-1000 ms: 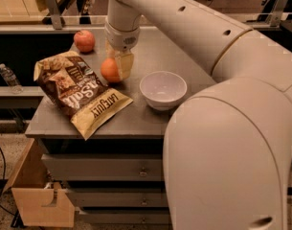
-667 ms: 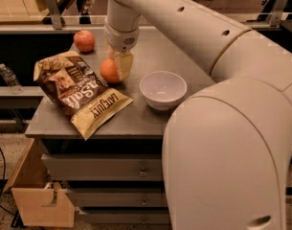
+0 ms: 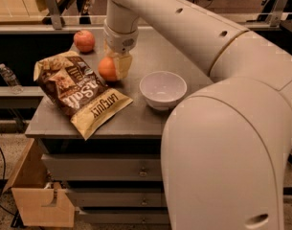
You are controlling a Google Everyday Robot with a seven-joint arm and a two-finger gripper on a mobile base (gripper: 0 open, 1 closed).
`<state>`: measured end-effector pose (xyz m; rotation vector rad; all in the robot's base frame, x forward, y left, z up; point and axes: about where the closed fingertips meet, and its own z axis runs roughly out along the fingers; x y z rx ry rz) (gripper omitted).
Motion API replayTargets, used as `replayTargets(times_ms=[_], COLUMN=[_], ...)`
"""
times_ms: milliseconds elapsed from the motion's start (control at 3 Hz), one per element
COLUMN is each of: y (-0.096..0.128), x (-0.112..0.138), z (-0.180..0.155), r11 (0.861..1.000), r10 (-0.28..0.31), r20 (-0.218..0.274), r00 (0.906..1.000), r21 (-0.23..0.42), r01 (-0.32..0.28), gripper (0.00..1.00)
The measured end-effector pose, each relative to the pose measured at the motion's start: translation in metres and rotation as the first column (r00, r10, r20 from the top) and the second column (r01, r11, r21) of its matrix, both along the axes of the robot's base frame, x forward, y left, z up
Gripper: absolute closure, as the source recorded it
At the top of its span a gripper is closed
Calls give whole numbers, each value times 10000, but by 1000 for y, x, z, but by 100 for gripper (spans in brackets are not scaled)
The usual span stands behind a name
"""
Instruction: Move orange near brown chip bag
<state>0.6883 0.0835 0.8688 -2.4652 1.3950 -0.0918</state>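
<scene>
The orange (image 3: 106,69) is on the grey table top (image 3: 150,114), just off the upper right edge of the brown chip bag (image 3: 78,91), which lies flat at the table's left side. My gripper (image 3: 117,66) comes straight down from the white arm and is opening at the orange. A pale yellowish finger (image 3: 123,65) covers the orange's right side, and the other finger is hidden behind the fruit. Whether the orange touches the bag cannot be told.
A redder apple-like fruit (image 3: 84,40) sits at the table's back left. A white bowl (image 3: 162,89) stands right of the orange. My white arm and body fill the right side. Drawers lie under the table; a wooden box (image 3: 38,200) is on the floor at left.
The orange and the gripper have shifted very slightly left, toward the bag. Nothing else has moved.
</scene>
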Motion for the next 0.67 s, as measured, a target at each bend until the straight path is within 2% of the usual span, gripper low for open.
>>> replayTargets(times_ms=[333,667], y=[1,1], x=[0,0], z=[-2,-2], r11=[10000,10000], r10=[12,12], r20=[-17,-17], r00=[10000,10000], r21=[-5,-5], r01=[-12,-12], gripper=[0,0])
